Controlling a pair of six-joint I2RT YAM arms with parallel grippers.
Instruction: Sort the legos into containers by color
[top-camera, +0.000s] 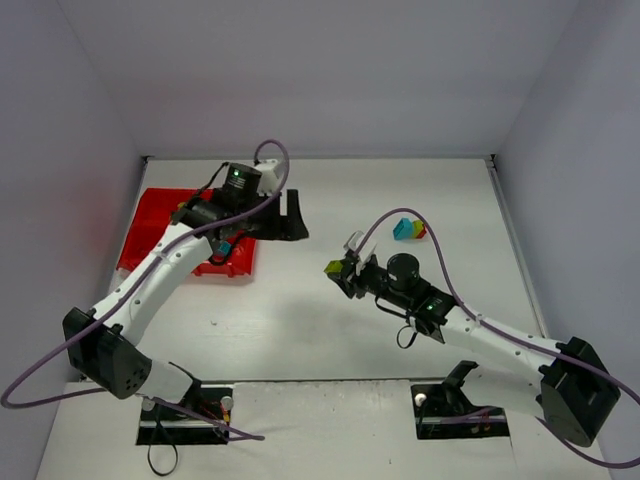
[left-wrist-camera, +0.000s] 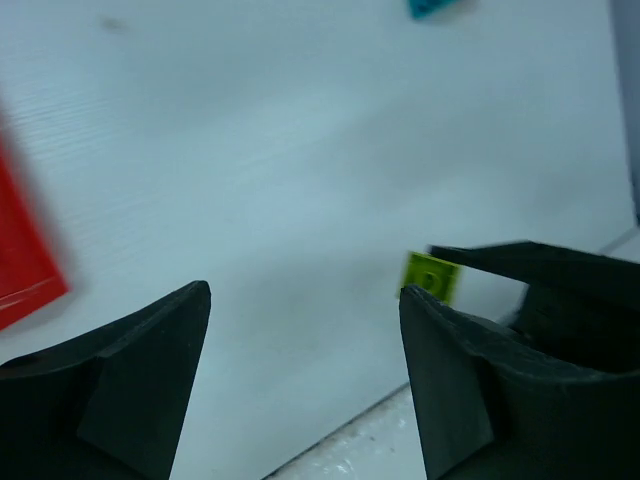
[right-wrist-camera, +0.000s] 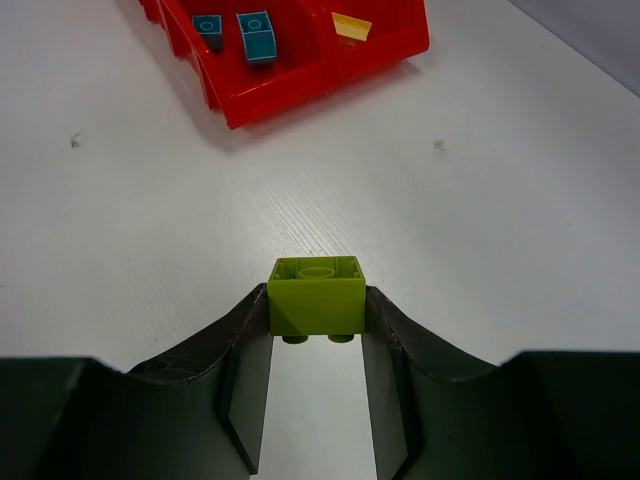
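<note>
My right gripper (top-camera: 343, 273) (right-wrist-camera: 316, 320) is shut on a lime green lego (top-camera: 333, 267) (right-wrist-camera: 316, 295) and holds it above the table's middle, studs pointing down. The same lego shows in the left wrist view (left-wrist-camera: 432, 277). My left gripper (top-camera: 298, 217) (left-wrist-camera: 305, 300) is open and empty, just right of the red tray (top-camera: 160, 215) (right-wrist-camera: 300, 75). In the right wrist view the tray holds two teal legos (right-wrist-camera: 256, 37) in one compartment and a yellow lego (right-wrist-camera: 351, 27) in the one beside it. The left arm hides much of the tray from above.
A small cluster of loose legos, teal (top-camera: 403, 228) with yellow and red (top-camera: 420, 231), lies at the back right of the table. A teal lego (left-wrist-camera: 435, 6) shows at the top of the left wrist view. Grey walls enclose the table.
</note>
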